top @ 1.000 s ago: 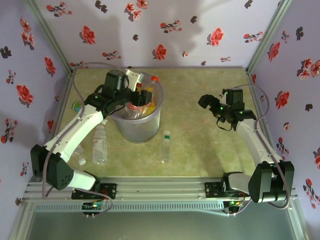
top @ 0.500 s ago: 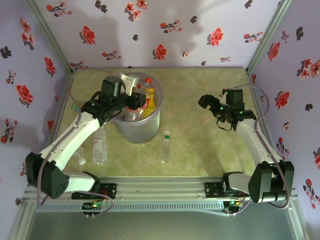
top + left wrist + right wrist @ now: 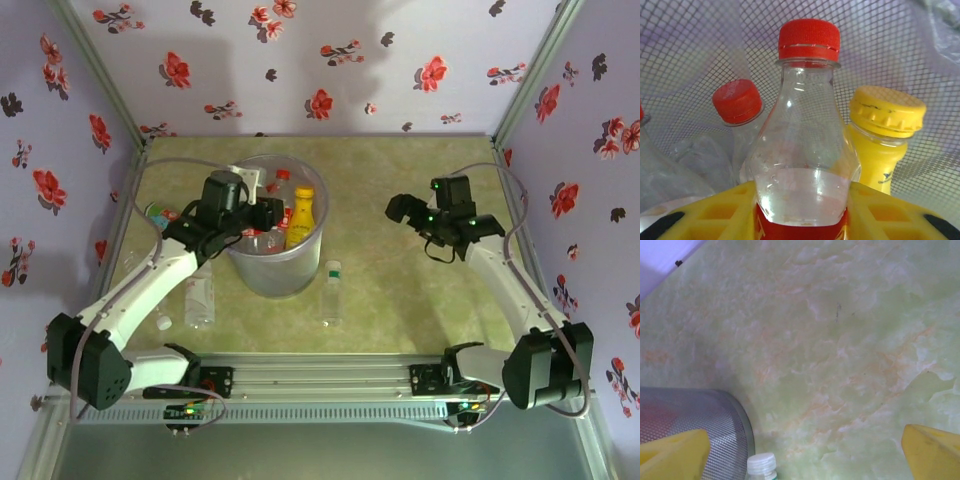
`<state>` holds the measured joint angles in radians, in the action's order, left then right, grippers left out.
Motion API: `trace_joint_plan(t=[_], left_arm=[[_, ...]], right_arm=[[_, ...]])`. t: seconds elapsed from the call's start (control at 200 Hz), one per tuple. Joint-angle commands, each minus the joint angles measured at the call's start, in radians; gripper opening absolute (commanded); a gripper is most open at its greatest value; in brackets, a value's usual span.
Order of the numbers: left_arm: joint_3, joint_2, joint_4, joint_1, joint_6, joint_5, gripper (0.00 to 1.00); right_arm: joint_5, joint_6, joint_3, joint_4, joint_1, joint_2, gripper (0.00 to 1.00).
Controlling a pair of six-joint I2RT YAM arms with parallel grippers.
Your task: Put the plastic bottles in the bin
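Bin (image 3: 270,275) stood on the left half of the tabletop (image 3: 420,300), nearer the far edge. Left claw (image 3: 268,213) was down inside its rim. In the left wrist view its yellow fingers (image 3: 715,212) were closed on a red-capped bottle (image 3: 802,150), clear with a red label, held upright. Behind it in the bin stood a second red-capped bottle (image 3: 739,112) to one side and a yellow bottle (image 3: 882,145) to the other, with the mesh-patterned wall behind.

Right claw (image 3: 405,208) hung over the right half of the tabletop, well apart from the bin, fingers spread wide and nothing between them.

Several bottles lay on the tabletop outside the bin:
- two clear bottles beside the bin, toward the near-left corner
- a green-labelled bottle (image 3: 331,293) near the middle, toward the near edge
- a green-capped bottle (image 3: 158,212) at the left edge
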<state>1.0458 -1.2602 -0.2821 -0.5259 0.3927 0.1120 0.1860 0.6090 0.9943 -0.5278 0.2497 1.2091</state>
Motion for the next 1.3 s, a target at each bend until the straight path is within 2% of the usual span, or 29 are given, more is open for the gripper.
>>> trace_joint_plan(t=[0.0, 0.25, 0.47, 0.665, 0.95, 1.295], left_arm=[[-0.025, -0.042, 0.041, 0.0, 0.047, -0.011, 0.41], [-0.024, -0.091, 0.088, 0.0, 0.057, -0.011, 0.45], [0.046, -0.071, 0.022, 0.0, -0.001, -0.009, 0.71], [0.098, -0.031, -0.015, 0.001, -0.028, -0.01, 0.85], [0.151, 0.037, -0.04, 0.001, -0.04, -0.032, 0.91], [0.154, 0.07, -0.048, 0.002, -0.046, -0.062, 0.91]], right_arm=[[-0.074, 0.018, 0.004, -0.087, 0.057, -0.037, 0.99], [-0.075, 0.166, -0.11, -0.002, 0.259, -0.036, 0.97], [-0.04, 0.281, -0.177, 0.156, 0.431, 0.064, 0.96], [-0.032, 0.356, -0.198, 0.264, 0.52, 0.126, 0.95], [-0.037, 0.402, -0.217, 0.327, 0.569, 0.214, 0.95], [-0.086, 0.376, -0.212, 0.231, 0.577, 0.305, 0.92]])
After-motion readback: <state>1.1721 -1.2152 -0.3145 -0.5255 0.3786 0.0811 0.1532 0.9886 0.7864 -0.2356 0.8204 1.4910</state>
